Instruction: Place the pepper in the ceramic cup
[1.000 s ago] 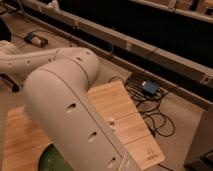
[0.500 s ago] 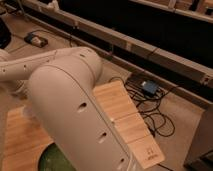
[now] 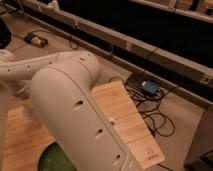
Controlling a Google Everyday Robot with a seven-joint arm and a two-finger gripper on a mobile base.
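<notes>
My white arm (image 3: pixel 75 107) fills the middle of the camera view and covers most of the wooden table (image 3: pixel 125 112). The gripper is mostly hidden, near the left edge where the arm leads. An edge of the round dark green plate (image 3: pixel 52 159) shows at the bottom, under the arm. The pepper and the ceramic cup are hidden or out of view.
The table's right edge drops to a grey floor with a blue box (image 3: pixel 149 88) and tangled black cables (image 3: pixel 155 117). A long dark shelf or rail (image 3: pixel 140 47) runs across the back. Another small device (image 3: pixel 36 39) lies on the floor at the upper left.
The arm has shifted slightly, its upper segment swinging a little towards the right and filling more of the view. Nothing else has moved.
</notes>
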